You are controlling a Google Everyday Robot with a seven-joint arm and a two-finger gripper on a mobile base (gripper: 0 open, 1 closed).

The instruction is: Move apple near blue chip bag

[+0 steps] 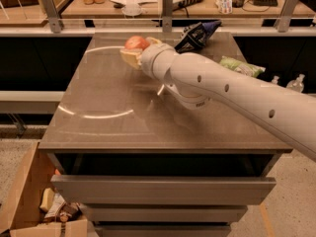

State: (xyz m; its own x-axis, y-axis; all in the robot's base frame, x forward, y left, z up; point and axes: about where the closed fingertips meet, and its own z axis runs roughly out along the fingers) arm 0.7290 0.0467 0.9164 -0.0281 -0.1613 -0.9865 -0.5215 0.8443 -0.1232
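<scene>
Smooth white tubular arm [222,85], small dark holes; tan claw [138,51] at its far end

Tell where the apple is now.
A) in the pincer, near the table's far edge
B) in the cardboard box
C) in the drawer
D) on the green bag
A: the pincer is shut on the apple near the far edge of the table, left of the blue chip bag.

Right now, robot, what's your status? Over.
My tool at table far edge, shut on apple. Close to blue chip bag, not touching. Aside, green snack bag, not blocking.
</scene>
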